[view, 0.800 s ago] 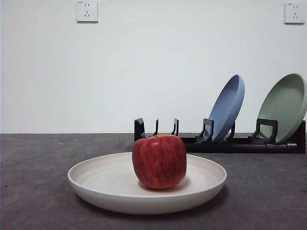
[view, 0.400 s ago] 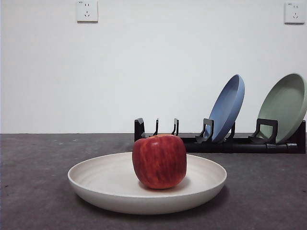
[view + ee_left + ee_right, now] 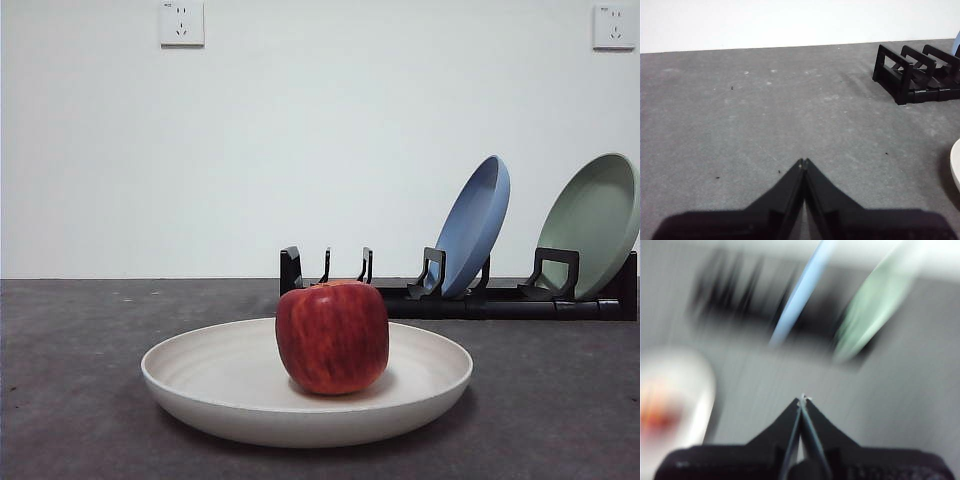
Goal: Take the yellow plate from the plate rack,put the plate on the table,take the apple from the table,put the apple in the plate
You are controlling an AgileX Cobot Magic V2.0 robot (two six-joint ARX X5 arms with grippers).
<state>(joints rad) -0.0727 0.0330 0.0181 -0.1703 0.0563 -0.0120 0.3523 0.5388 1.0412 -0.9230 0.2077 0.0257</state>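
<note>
The red apple (image 3: 332,336) stands in the middle of the yellow plate (image 3: 220,385), a pale cream dish lying flat on the dark grey table (image 3: 70,400). Behind them runs the black plate rack (image 3: 460,298). Neither arm shows in the front view. My left gripper (image 3: 803,161) is shut and empty, low over bare table, with the plate rack (image 3: 912,75) and a sliver of the yellow plate (image 3: 956,165) off to one side. My right gripper (image 3: 802,399) is shut and empty. Its view is blurred, showing the smeared apple (image 3: 657,417) on the yellow plate (image 3: 695,385).
A blue plate (image 3: 472,225) and a sage-green plate (image 3: 592,225) stand tilted in the rack's right-hand slots; its left slots hold nothing. Both show blurred as the blue plate (image 3: 800,295) and green plate (image 3: 867,315) in the right wrist view. A white wall (image 3: 300,150) backs the table.
Nothing has moved in the front view; the apple and plate sit as before.
</note>
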